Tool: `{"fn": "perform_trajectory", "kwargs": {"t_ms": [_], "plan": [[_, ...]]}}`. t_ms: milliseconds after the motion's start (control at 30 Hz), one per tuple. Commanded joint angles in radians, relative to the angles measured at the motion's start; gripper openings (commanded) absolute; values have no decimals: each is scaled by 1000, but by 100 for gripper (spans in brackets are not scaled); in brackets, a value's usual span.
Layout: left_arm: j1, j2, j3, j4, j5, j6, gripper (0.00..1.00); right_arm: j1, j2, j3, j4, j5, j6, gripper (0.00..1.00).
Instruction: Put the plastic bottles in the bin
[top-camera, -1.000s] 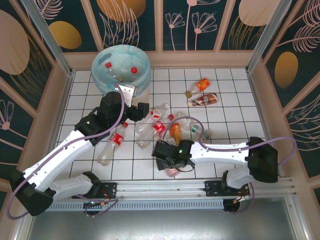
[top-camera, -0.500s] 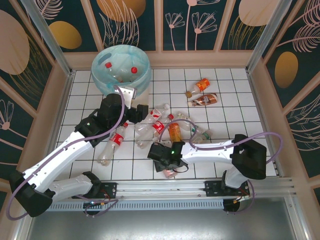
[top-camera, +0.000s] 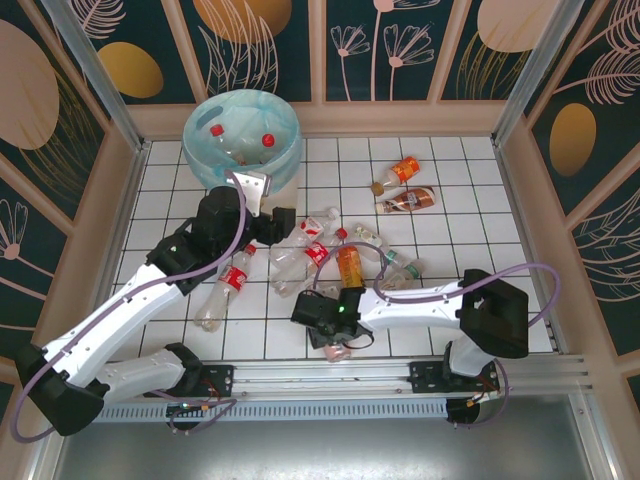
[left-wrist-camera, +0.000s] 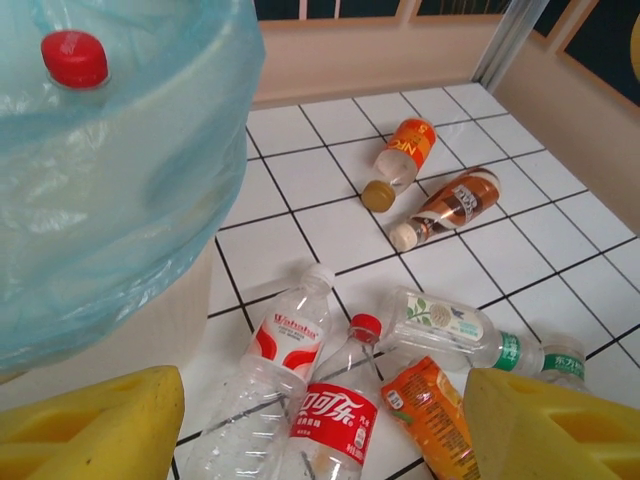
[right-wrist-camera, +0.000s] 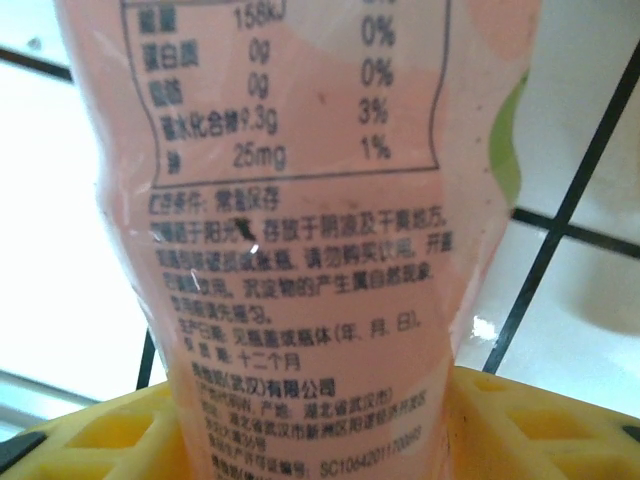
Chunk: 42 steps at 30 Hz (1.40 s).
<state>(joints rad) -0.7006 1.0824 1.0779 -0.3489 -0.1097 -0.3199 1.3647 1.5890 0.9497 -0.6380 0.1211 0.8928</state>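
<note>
The right end effector sits low over the near part of the table. Its yellow fingers press against either side of a pink bottle, probably because that bottle lies apart from the rest, nearest the arm bases, and is the easy one to take from that side. The pink bottle wears a pale label printed with small black text and a nutrition table, with a green patch at one edge. It looks light and a little squashy, so a modest pinch should hold it. The left end effector hangs just beside the bin with its fingers spread wide and nothing between them. It is aimed down at the heap of plastic bottles in the middle of the table, which would make for a short carry. The bin, lined with a blue-green bag, stands at the far left corner and already holds bottles with red caps. An orange bottle and a brown bottle lie together toward the far right, well apart from the heap.
</note>
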Motion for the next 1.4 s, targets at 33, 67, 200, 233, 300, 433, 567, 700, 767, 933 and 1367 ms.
{"fn": "perform_trajectory", "kwargs": {"t_ms": [33, 67, 200, 233, 300, 433, 567, 700, 767, 933, 1367], "plan": [[-2, -27, 82, 22, 32, -9, 74, 62, -66, 36, -55, 0, 5, 55], [-2, -29, 94, 26, 40, -11, 74, 76, -81, 34, -55, 1, 5, 55], [-2, -32, 125, 50, 59, -37, 73, 104, -166, 35, -44, 38, 13, 53], [-2, -31, 132, 55, 65, -46, 73, 103, -197, 30, -25, 49, 9, 53], [-2, -26, 145, 65, 83, -66, 73, 101, -266, 23, 19, 75, -16, 52], [-1, 7, 184, 78, 158, -134, 73, 52, -396, 29, 97, 112, -91, 48], [-2, 35, 208, 87, 229, -197, 74, 12, -512, 61, 127, 168, -185, 48], [-1, 56, 218, 97, 273, -234, 75, -13, -609, 73, 181, 192, -282, 48], [-1, 77, 232, 110, 341, -248, 74, -26, -645, 73, 216, 190, -319, 47], [-2, 115, 251, 152, 492, -284, 70, -37, -671, 80, 249, 183, -365, 47], [-1, 136, 227, 152, 640, -294, 63, -39, -672, 46, 293, 200, -350, 45]]}}
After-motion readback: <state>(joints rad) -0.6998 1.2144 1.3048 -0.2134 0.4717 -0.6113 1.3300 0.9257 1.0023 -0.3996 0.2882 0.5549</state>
